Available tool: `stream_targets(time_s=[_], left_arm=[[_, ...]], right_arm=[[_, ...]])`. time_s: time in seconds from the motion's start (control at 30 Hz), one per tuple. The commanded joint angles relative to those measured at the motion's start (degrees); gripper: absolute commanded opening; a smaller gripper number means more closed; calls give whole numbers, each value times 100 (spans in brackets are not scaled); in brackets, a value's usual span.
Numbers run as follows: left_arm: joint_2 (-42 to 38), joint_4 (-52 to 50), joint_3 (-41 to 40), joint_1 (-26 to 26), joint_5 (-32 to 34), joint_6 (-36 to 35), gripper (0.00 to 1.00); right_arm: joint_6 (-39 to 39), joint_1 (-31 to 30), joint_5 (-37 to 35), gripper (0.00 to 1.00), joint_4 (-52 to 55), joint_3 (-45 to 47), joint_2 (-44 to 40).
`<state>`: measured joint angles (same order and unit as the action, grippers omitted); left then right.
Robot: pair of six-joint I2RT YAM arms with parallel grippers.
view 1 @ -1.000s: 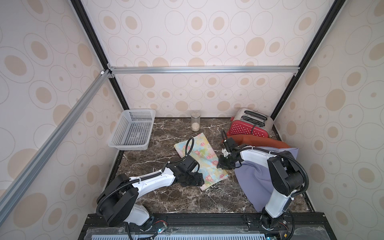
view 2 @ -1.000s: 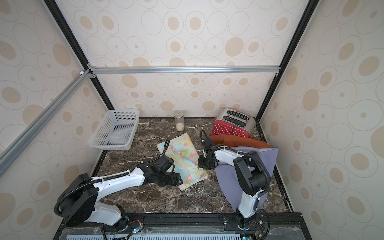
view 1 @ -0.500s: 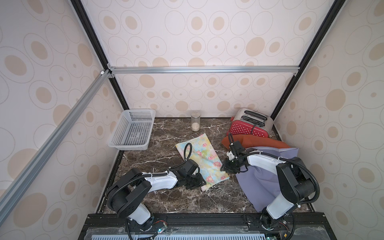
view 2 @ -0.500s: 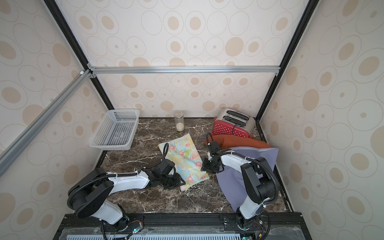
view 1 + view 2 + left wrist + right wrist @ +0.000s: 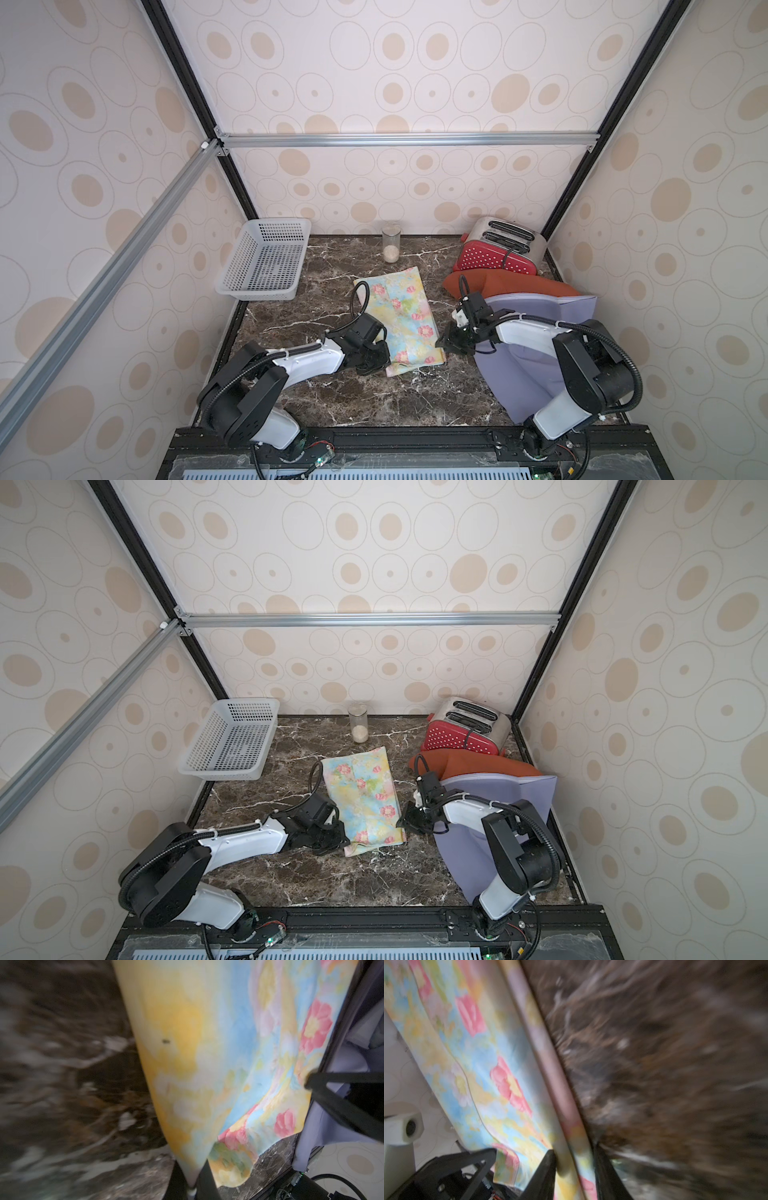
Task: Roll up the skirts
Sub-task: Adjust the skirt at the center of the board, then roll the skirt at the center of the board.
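The dark marble tabletop (image 5: 374, 399) fills the lower middle of both top views, and none of the three skirts on it is rolled yet. The lavender skirt (image 5: 509, 382), the largest, lies spread at the lower right, partly under the right arm. The rust-orange skirt (image 5: 511, 286) is bunched behind it, just in front of the red toaster (image 5: 494, 255). The floral skirt (image 5: 405, 311) lies flat at the centre, well apart from the white basket (image 5: 257, 296) at the left and nearer the glass jar (image 5: 390, 247) at the back. The left gripper (image 5: 384, 362) is clamped tight on the floral skirt's near left corner, and the left wrist view shows a fold of cloth pinched between its jaws. The right gripper (image 5: 445, 345) sits at the near right corner with its jaws only partly closed. The doubled edge fills the gap between its fingers (image 5: 548, 1167), but they do not seem to have closed on it yet, though that view is blurred. The roll looks about to start from this near hem. The part-open right jaws could let the thin cloth slip, leaving one corner behind and skewing the roll. Uneven travel of the two arms would do the same, and the right arm, lying over the lavender skirt, could drag it along
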<state>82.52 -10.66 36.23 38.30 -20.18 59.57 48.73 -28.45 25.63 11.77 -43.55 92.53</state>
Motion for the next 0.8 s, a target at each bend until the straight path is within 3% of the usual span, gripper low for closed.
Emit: stream_targets(time_s=[0.0, 0.13, 0.2, 0.3, 0.53, 0.77], left_arm=[[-320, -1182, 114, -212, -108, -710, 0], [-798, -1946, 77, -492, -77, -1044, 0], [-1062, -2173, -4, -765, -30, -1166, 0], [-1151, -2406, 0, -1072, -45, -1372, 1], [-925, -2520, 108, -1434, 132, -1669, 2], [-886, -2989, 463, -1653, 702, -1829, 0]], right_arm=[[1510, -929, -220, 34, -477, 571, 229], [2518, -1963, -427, 35, -1251, 431, 542], [3041, -2284, -601, 36, -1741, 502, 686], [3227, -2445, -759, 38, -1872, 500, 829], [2687, -2434, -980, 46, -1184, 663, 419], [917, -2419, -2209, 60, 679, 26, -373]])
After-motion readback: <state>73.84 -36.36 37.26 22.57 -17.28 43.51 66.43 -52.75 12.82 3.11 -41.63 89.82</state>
